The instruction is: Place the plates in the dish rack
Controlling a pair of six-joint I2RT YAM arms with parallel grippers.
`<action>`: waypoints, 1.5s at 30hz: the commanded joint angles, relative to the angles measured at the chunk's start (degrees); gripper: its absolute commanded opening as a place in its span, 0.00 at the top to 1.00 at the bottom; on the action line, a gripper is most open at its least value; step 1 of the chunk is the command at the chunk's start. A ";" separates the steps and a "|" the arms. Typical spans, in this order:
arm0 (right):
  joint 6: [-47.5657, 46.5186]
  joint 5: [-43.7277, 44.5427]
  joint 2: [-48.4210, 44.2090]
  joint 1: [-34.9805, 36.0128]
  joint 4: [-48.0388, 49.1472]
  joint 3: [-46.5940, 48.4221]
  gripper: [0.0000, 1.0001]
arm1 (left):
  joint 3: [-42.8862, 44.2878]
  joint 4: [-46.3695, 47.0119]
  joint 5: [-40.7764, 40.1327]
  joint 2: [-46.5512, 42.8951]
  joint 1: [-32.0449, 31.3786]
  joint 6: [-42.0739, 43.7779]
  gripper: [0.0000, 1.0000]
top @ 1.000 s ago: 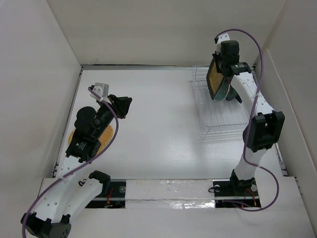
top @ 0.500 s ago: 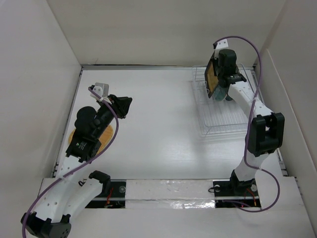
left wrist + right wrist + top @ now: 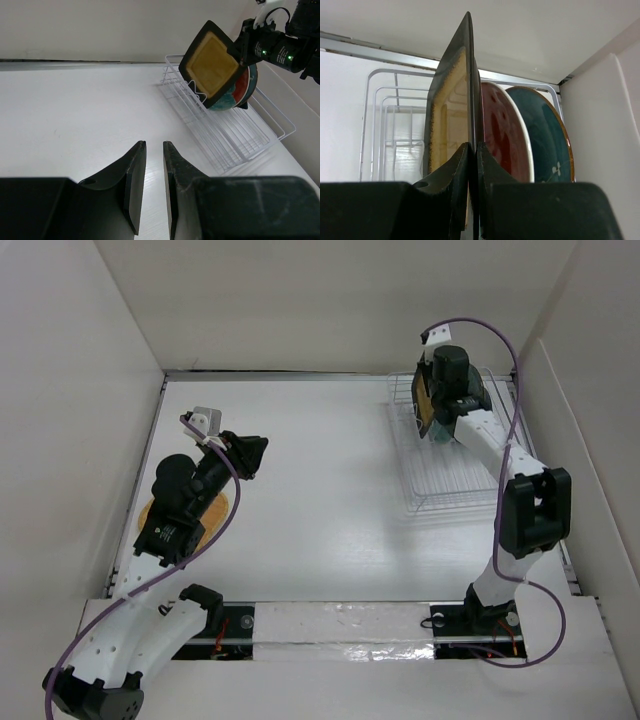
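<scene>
My right gripper (image 3: 433,405) is shut on the edge of the square black-rimmed mustard-yellow plate (image 3: 423,398) and holds it on edge over the far end of the white wire dish rack (image 3: 455,475). In the right wrist view the square plate (image 3: 447,110) stands just left of the red marbled plate (image 3: 500,135) and the teal plate (image 3: 542,135), both upright in the rack (image 3: 380,97). My left gripper (image 3: 248,452) is empty, its jaws a narrow gap apart (image 3: 154,150). The tan-orange plate (image 3: 218,508) lies flat, partly under my left arm. The dark blue plate is out of view.
White walls close in the table on the left, back and right. The rack sits near the right wall (image 3: 560,440). In the left wrist view the rack (image 3: 225,135) has several free slots on its near side.
My right gripper has carried the square plate left and down toward the rack's far end, next to the marbled plate. The left arm has not moved.
</scene>
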 commanded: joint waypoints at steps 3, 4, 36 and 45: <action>-2.08 1.93 -0.86 0.98 3.12 0.87 1.00 | -0.27 2.73 1.18 -0.23 0.12 -0.65 0.82; -2.08 1.93 -0.78 0.98 3.03 0.69 1.00 | -0.18 2.73 1.01 -0.40 0.12 -0.74 0.82; 21.72 -21.66 -9.83 12.11 1.59 -1.50 1.00 | 0.17 2.91 -1.19 -1.37 0.12 -1.00 0.83; 34.56 -31.55 0.71 29.63 11.90 -2.65 1.00 | 1.14 6.25 -8.13 -11.39 0.12 -3.11 1.00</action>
